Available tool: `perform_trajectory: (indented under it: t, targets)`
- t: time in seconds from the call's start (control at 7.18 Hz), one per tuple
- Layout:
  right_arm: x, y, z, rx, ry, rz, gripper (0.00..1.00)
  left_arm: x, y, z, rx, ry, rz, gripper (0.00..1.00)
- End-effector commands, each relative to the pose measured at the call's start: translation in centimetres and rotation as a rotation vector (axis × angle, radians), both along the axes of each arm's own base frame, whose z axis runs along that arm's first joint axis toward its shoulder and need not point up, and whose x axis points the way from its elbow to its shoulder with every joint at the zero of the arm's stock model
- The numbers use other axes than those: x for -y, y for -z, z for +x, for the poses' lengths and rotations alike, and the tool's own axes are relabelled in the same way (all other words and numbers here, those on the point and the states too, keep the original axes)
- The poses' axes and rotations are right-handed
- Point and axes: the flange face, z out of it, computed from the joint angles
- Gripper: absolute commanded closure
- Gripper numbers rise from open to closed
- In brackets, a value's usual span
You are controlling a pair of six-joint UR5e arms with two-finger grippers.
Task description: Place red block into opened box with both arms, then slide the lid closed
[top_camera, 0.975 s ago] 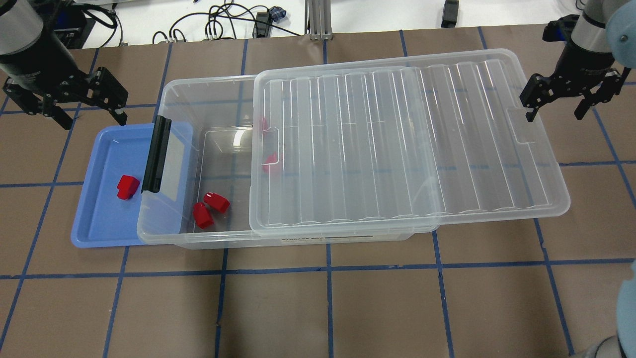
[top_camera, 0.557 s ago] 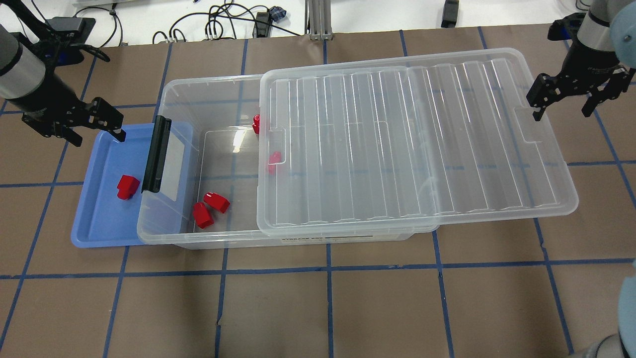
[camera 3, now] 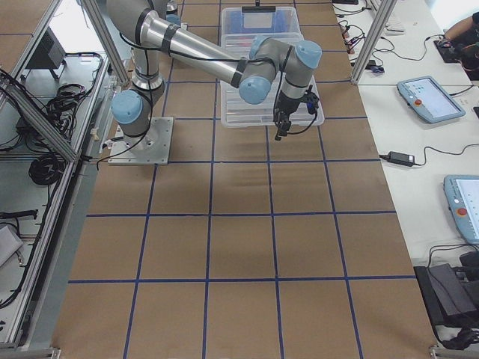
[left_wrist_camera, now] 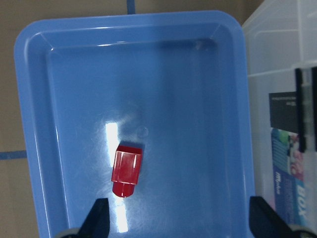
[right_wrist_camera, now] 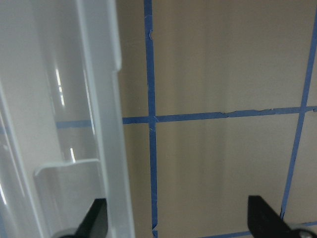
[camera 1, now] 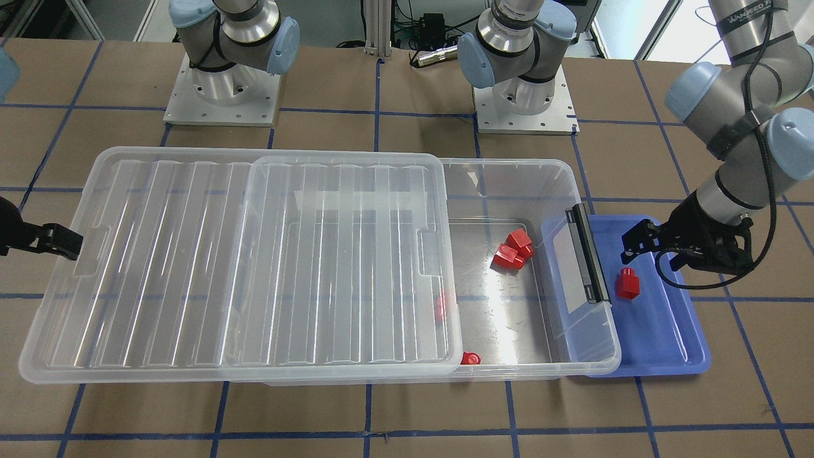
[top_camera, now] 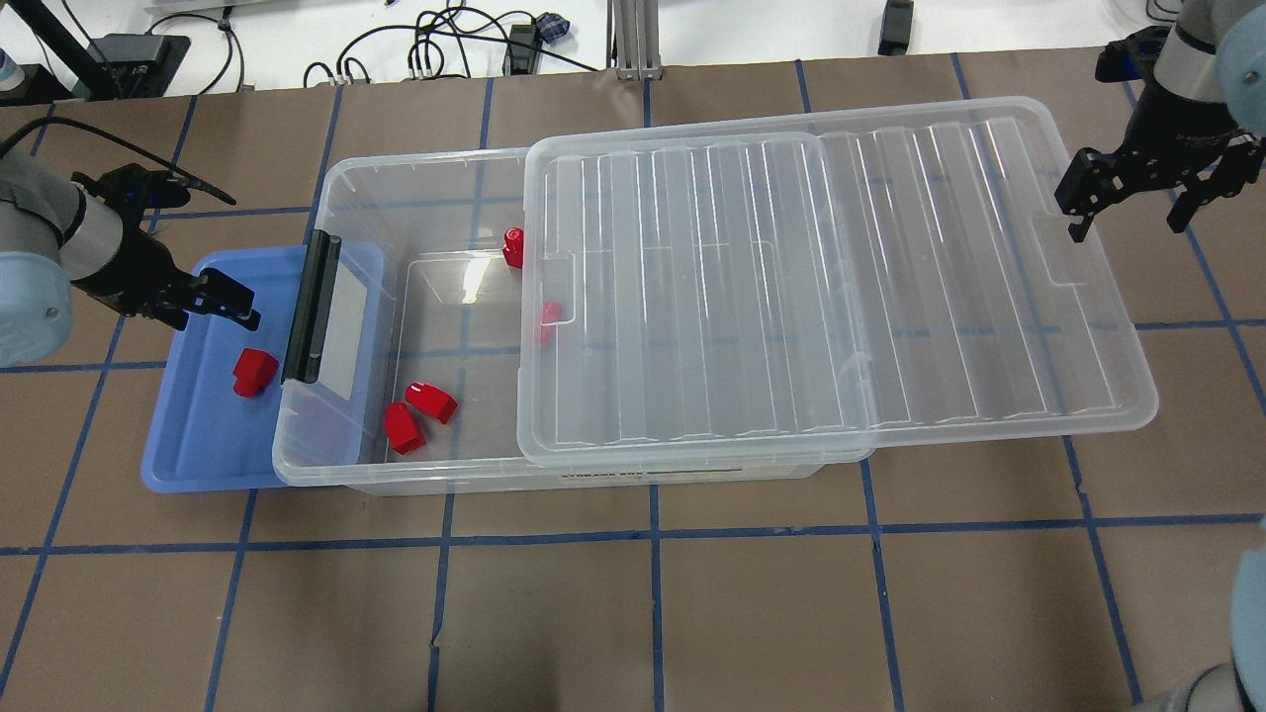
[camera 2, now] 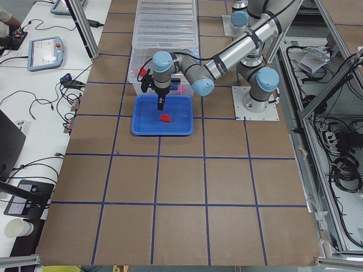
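**Both grippers open at opposite ends of the half-covered box**

Seen from overhead, left to right. The left gripper (top_camera: 213,314), a black two-fingered tool, hangs over the far left corner of the shallow blue plastic tray (top_camera: 163,435) with its fingers spread wide and nothing between them. The small bright red plastic block (top_camera: 254,372) lies on the tray floor, near the tray's middle and just beside the black bar clip (top_camera: 315,307). That clip closes the left short end of the large clear plastic box (top_camera: 297,465), which overlaps the tray's right edge. Three more red blocks (top_camera: 406,425) lie in the box's uncovered left part, a fourth under the lid. The ribbed clear plastic lid (top_camera: 841,297) rests on the box and overhangs its right short end. The right gripper (top_camera: 1128,222), fingers likewise apart and empty, stands at the lid's right edge by the notch; whether it touches cannot be told
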Motion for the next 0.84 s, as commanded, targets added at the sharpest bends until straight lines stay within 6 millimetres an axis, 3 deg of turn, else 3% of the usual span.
perform_trajectory:
  t: [0.0,0.14,0.56,0.7]
  targets:
    - [-0.1,-1.3,0.5,0.002,0.007,-0.02,0.0,0.6,4.3,1.6,0.006,0.012,0.023,0.0]
    - [-0.1,-3.1,0.7,-0.005,0.005,-0.039,0.0,0.4,6.1,1.9,0.022,0.014,0.069,0.0]
    - [-2.7,-9.4,3.7,-0.018,-0.024,-0.089,0.0,0.9,8.3,2.3,0.037,0.015,0.112,0.04]
    - [-2.8,-9.8,5.0,-0.025,-0.034,-0.094,0.0,0.8,8.5,2.0,0.031,0.015,0.114,0.08]
